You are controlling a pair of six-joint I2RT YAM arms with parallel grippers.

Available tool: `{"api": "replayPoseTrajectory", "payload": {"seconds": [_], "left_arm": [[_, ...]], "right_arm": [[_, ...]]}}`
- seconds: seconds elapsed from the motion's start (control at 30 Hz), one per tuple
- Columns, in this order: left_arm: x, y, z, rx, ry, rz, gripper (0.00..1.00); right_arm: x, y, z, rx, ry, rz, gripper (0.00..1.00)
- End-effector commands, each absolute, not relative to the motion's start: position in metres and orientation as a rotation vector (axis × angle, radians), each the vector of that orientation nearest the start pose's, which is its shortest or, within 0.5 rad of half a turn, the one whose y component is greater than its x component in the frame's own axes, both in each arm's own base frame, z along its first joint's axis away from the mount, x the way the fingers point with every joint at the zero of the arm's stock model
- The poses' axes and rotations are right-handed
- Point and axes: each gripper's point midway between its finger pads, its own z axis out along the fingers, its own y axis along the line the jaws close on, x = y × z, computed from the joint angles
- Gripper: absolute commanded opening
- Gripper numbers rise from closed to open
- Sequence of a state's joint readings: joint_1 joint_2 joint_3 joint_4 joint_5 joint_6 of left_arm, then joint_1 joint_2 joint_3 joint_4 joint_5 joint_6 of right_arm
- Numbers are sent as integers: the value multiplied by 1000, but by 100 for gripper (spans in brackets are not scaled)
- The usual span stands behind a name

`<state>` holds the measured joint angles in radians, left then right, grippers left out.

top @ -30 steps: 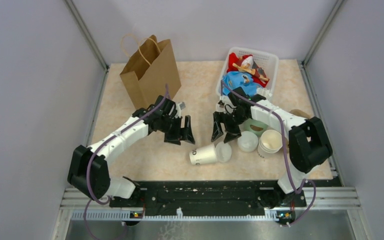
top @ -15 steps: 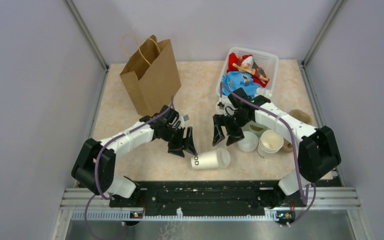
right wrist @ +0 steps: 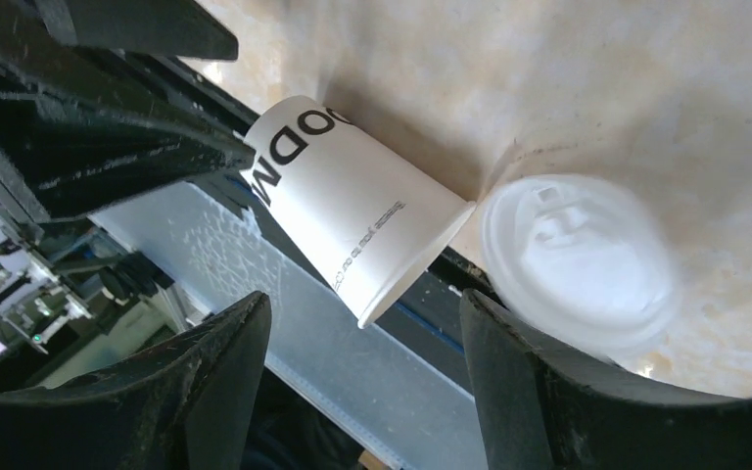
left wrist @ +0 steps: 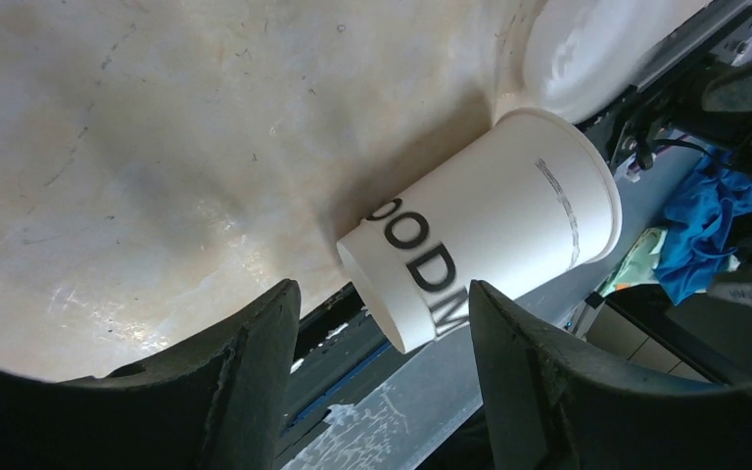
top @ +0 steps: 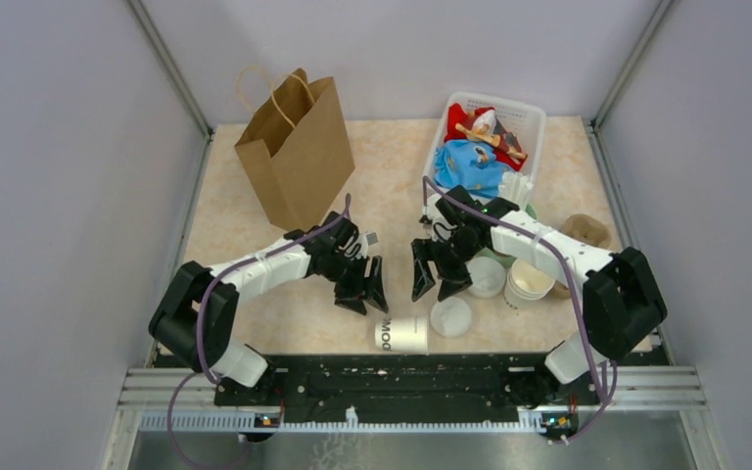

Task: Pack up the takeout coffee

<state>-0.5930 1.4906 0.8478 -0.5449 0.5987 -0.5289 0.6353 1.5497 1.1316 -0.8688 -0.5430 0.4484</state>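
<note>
- Left pincer (top: 365, 296) is released, its black fingers spread wide and holding nothing. It sits just beyond the takeout coffee cup (top: 401, 335), on the far-left side.
- Right pincer (top: 436, 286) is also released and empty, near the cup on its far-right side; the two pincers are close together with a narrow gap between them.
- The cup lies on its side at the counter's (top: 392, 166) near edge, against the black rail (top: 401, 377). In the left wrist view it lies along that edge.
- It is smooth white paper, tapered, with bold black lettering near the base and a thin printed line near the rolled rim.
- A loose white plastic lid (top: 450, 316), round and moulded, lies flat just beside the cup's mouth; whether they touch cannot be told.
- Beyond the lid from the cup stand a stack of nested white cups (top: 530, 277) and another white round piece (top: 485, 277), crowding the right arm's side.
- The counter is glossy beige with marbling, and bare to the left of the cup.
- Well beyond the cup, a brown paper bag (top: 294, 147) stands upright with its handles up.
- A white slotted basket (top: 534, 127) of coloured items sits far-right of the cup.
</note>
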Motion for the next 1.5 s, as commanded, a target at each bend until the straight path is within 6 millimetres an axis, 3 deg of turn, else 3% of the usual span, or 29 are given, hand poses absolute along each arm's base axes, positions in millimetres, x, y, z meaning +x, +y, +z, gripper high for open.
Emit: {"api": "replayPoseTrajectory", "payload": {"seconds": [0.0, 0.07, 0.2, 0.47, 0.6, 0.67, 0.73, 0.77, 0.83, 0.87, 1.0, 1.13, 1.23, 1.33, 1.37, 1.4, 1.47], "left_arm": [[165, -255, 71, 334, 2926, -1061, 70], [168, -251, 70, 342, 2921, -1018, 70], [168, -247, 69, 353, 2914, -981, 73], [163, -241, 74, 383, 2903, -970, 76], [163, -238, 80, 403, 2879, -952, 76], [165, -234, 83, 403, 2863, -917, 76], [171, -228, 91, 382, 2829, -849, 74], [176, -224, 99, 363, 2798, -811, 74], [189, -215, 123, 332, 2704, -733, 76], [195, -209, 137, 311, 2655, -689, 76], [220, -181, 181, 205, 2441, -521, 79], [229, -161, 208, 107, 2296, -459, 79], [229, -152, 216, 62, 2256, -431, 79], [230, -148, 223, 43, 2225, -425, 79], [230, -148, 224, 41, 2220, -425, 79], [230, -147, 225, 36, 2216, -427, 79], [230, -146, 227, 31, 2208, -428, 79]], "right_arm": [[144, 258, 140, -507, 2976, 940, 73], [127, 266, 144, -533, 2991, 995, 73], [100, 268, 121, -446, 3075, 1111, 71], [78, 281, 94, -175, 3142, 1329, 71], [83, 300, 90, -104, 3074, 1435, 67], [90, 308, 84, -93, 3068, 1416, 55], [98, 317, 84, -110, 3059, 1389, 34], [101, 321, 90, -134, 3048, 1372, 20], [114, 324, 110, -193, 3006, 1272, 1], [121, 323, 120, -220, 2986, 1201, 0], [163, 309, 137, -334, 2906, 743, 0], [177, 301, 118, -549, 2886, 238, 0], [184, 309, 110, -654, 2804, 51, 0], [183, 318, 105, -717, 2771, -3, 0], [182, 319, 106, -733, 2764, -9, 3], [180, 322, 109, -750, 2760, 3, 13], [177, 328, 125, -772, 2745, 75, 46]]}}
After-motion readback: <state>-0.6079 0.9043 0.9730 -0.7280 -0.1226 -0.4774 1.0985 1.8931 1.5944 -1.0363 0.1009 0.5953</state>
